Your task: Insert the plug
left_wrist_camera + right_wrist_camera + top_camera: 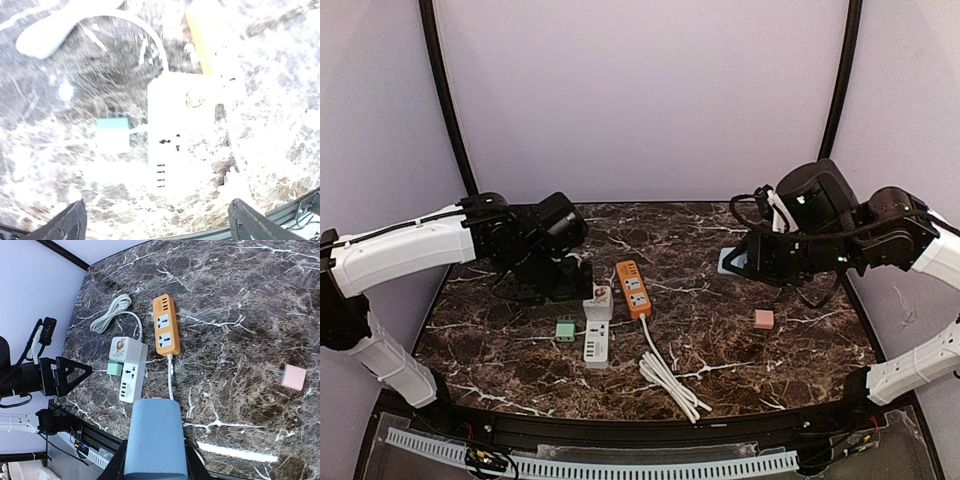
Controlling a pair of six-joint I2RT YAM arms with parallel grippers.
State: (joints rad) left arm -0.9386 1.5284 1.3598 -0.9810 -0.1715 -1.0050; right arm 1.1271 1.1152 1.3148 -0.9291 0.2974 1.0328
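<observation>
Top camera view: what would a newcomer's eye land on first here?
The orange power strip in the middle of the dark marble table stands out first, with a white power strip just left of it. At the right, the right pincer is shut on a pale blue plug.

1. The top camera sits high up at the near side. It looks forward and down at the whole marble table (740, 350) from far away.
2. The left wrist camera looks straight down, very close over the white power strip (177, 135) and the green plug (112, 123). Its picture is very bright.
3. The right wrist camera is higher up. It looks down across the table from the right. The pale blue plug held in the right pincer is right under it.
4. All three views share the white power strip. The top and right wrist views also share the orange power strip (633, 288) and the pink block (764, 319).
</observation>
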